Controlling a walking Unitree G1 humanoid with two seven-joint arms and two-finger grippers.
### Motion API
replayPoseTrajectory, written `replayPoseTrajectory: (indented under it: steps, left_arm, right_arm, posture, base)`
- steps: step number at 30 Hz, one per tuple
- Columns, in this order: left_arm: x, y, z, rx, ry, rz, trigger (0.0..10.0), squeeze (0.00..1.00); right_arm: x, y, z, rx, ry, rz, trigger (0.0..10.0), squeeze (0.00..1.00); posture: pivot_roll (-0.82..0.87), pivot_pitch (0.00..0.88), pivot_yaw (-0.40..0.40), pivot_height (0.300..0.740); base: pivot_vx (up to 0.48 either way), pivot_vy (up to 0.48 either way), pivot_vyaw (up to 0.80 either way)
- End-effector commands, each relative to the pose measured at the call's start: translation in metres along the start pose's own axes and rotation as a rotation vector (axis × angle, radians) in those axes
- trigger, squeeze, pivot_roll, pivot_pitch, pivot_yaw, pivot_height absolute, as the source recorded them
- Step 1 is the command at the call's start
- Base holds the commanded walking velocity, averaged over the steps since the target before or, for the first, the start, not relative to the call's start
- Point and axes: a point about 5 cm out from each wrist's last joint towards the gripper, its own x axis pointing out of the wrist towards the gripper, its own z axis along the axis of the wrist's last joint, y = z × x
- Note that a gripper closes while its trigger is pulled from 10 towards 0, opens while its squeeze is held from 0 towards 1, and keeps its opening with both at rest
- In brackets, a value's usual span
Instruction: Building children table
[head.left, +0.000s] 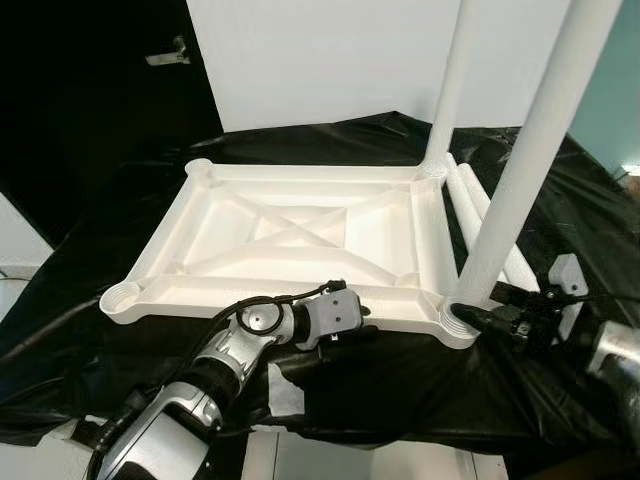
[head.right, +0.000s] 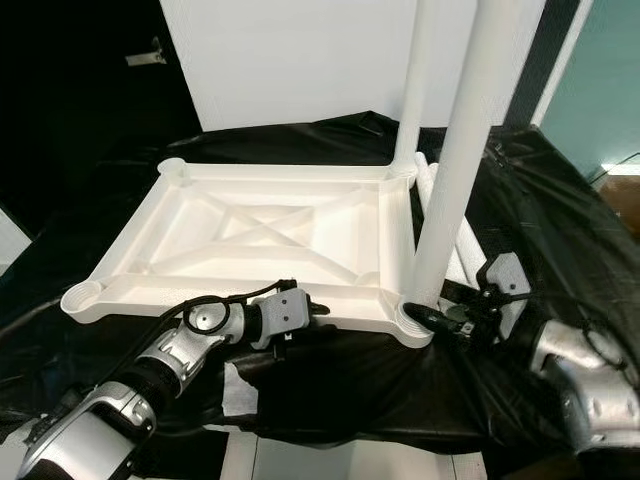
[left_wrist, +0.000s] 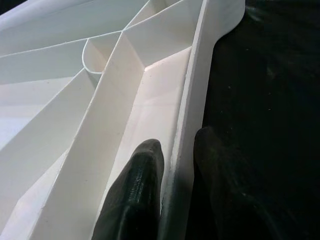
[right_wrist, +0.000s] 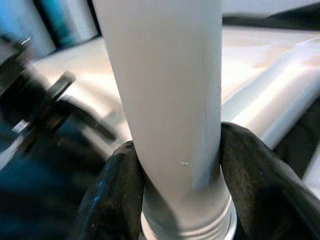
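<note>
seating the near white plastic tube leg (head.left: 530, 160) in its corner socket: right end effector (right_wrist: 182, 165) pinches its base, left end effector (left_wrist: 175, 175) clamps the upturned white ribbed plastic tabletop's (head.left: 290, 235) front rim on black-draped bench. keep leg vertical, twist w/ steady downward pressure.

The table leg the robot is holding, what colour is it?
White table leg, best in the right wrist view.
</note>
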Motion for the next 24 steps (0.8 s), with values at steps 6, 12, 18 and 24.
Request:
replayPoseTrajectory:
  steps: [6,12,18,24]
  left_arm:
    - [0.007,-0.049,-0.033,-0.076,0.142,-0.288,10.0,0.0]
    - [0.006,-0.05,-0.034,-0.069,0.153,-0.295,10.0,0.0]
    - [0.005,-0.052,-0.036,-0.067,0.165,-0.3,10.0,0.0]
    - [0.005,-0.055,-0.038,-0.072,0.168,-0.307,10.0,0.0]
  right_arm:
    - [0.018,0.028,-0.014,0.019,-0.104,-0.283,0.0,0.0]
    - [0.025,0.033,-0.015,0.031,-0.145,-0.41,0.0,0.0]
    - [0.037,0.043,-0.02,0.03,-0.121,-0.594,4.0,0.0]
    - [0.035,0.04,-0.017,-0.006,-0.125,-0.593,10.0,0.93]
  posture:
    - [-0.16,0.031,0.036,0.74]
    - [-0.16,0.027,0.036,0.74]
    - [-0.15,0.027,0.034,0.74]
    - [-0.16,0.032,0.035,0.74]
  base:
    - [0.0,0.0,0.0]
    - [0.0,0.0,0.0]
    - [0.0,0.0,0.0]
    - [0.0,0.0,0.0]
